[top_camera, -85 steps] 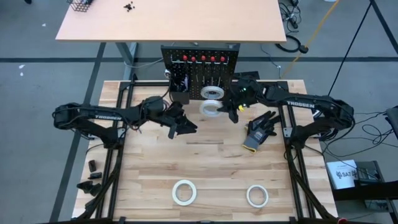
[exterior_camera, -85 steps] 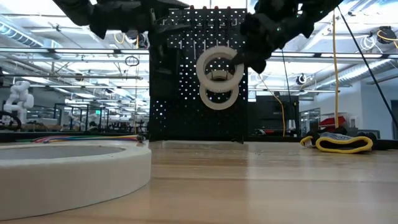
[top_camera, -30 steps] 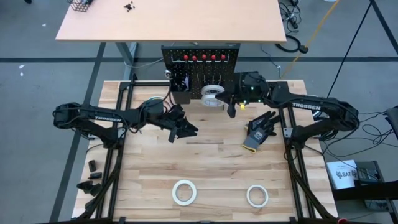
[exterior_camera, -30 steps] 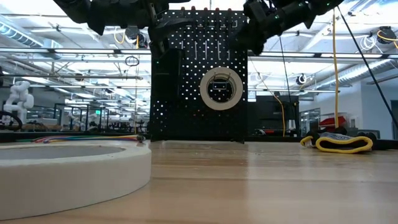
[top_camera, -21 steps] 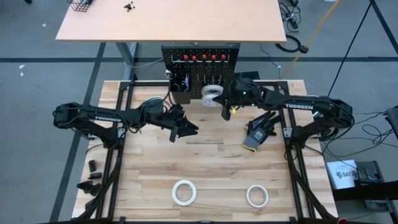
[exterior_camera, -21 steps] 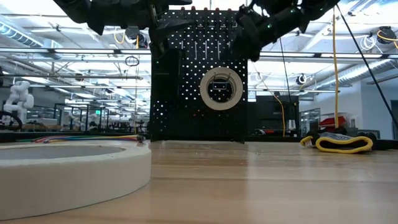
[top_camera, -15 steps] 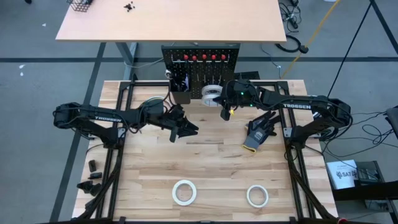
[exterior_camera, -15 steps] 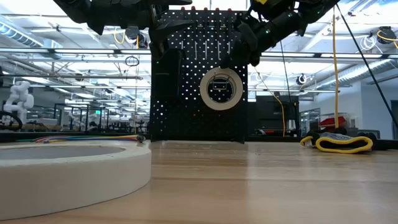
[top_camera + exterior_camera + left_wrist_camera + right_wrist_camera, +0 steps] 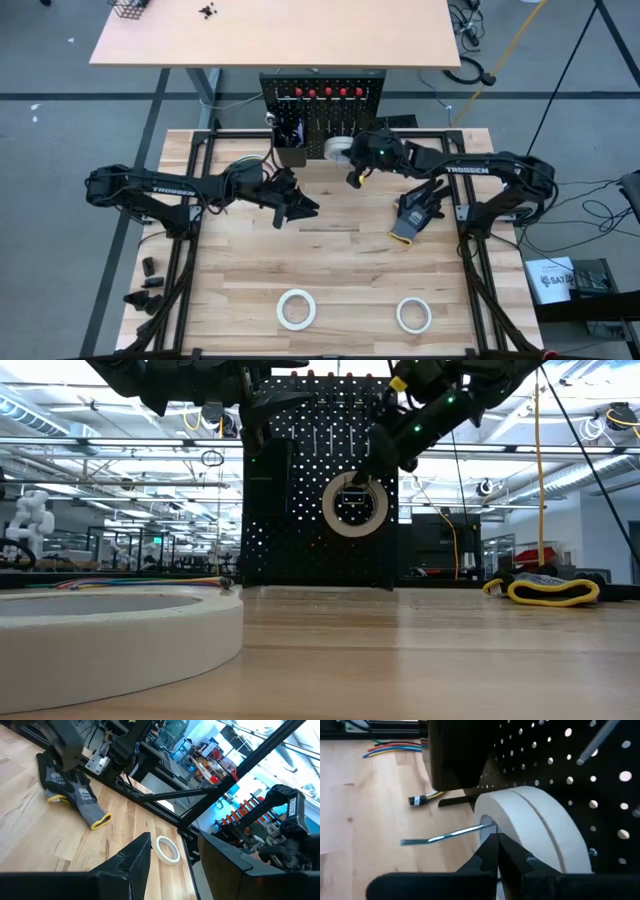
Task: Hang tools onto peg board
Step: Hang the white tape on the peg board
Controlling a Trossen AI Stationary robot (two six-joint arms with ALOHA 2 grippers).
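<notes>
The black peg board (image 9: 320,110) stands upright at the table's far edge. Two white tape rolls (image 9: 540,830) hang side by side on one of its wire hooks (image 9: 445,836), also seen in the low view (image 9: 355,505). My right gripper (image 9: 496,845) is shut, its tips just in front of the outer roll's face, above and right of the rolls in the low view (image 9: 378,460). My left gripper (image 9: 305,207) hovers open over the table's middle left with nothing between its fingers (image 9: 172,865). Red-handled screwdrivers (image 9: 320,94) sit in the board's top. My right gripper's shut fingertips (image 9: 490,851) stand at the outer roll's front face (image 9: 492,827), coming level along the board from the table's right and slanting down. Whether they touch the roll, I cannot tell.
Two more tape rolls (image 9: 296,309) (image 9: 414,315) lie flat near the table's front edge. A grey, black and yellow glove (image 9: 415,212) lies right of centre. A small black bin (image 9: 288,135) hangs at the board's left. Bare wood lies between the arms.
My right gripper has moved toward the peg board, tipping its fingers downward, until its tips stand at the hanging rolls. The outer roll, out in front at my right gripper before, is now back on the hook against the other roll.
</notes>
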